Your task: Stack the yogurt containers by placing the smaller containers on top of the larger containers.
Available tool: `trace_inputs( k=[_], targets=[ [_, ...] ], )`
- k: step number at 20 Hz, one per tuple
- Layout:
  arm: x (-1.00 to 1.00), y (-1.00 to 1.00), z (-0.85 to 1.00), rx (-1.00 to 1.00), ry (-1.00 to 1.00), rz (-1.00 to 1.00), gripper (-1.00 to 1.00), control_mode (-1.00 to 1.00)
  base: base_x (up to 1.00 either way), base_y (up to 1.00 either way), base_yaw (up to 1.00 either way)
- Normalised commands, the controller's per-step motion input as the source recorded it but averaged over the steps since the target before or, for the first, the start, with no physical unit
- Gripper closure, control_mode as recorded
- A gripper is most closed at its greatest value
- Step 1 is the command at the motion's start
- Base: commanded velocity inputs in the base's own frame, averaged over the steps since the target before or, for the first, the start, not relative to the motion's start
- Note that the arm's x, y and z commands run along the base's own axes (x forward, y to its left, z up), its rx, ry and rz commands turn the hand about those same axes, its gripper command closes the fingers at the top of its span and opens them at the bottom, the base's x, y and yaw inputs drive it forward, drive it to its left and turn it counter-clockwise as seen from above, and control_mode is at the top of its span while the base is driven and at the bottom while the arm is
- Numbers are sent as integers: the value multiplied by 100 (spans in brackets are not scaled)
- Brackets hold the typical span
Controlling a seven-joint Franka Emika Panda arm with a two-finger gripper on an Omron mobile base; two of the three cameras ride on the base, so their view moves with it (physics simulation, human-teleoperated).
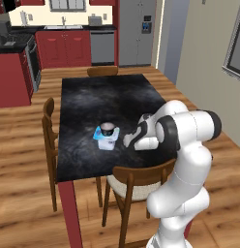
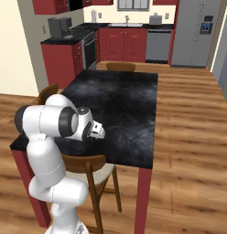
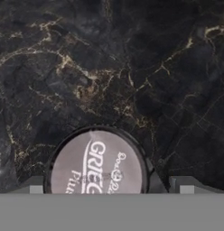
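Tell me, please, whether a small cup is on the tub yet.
On: one small cup stands upright on the tub, on its teal top, in the left base view.

cup (image 3: 96,164) lid cut off by the bottom edge.

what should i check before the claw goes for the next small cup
1. One small cup already on the white tub: ok.
2. Tub upright on the dark table: ok.
3. Second cup lies between the claw fingertips in the hand view: ok.
4. Claw open: cannot tell; only the tips show at the lower edge.
5. Cup's lid faces the camera, upright: ok.
6. Room for a second cup on the tub: cannot tell.
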Motion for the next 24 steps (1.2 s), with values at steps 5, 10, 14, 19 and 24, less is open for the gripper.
trace_inputs(
  k=[5,10,14,19,24],
  targets=[
    [2,4,0,-3,0,0,-100,-100,0,0,0],
    [4,14,0,-3,0,0,100,-100,0,0,0],
    [2,3,-2,0,0,0,100,-100,0,0,0],
    [0,0,-2,0,-5,0,100,-100,0,0,0],
    [-2,-7,6,0,-7,0,100,-100,0,0,0]
  ],
)
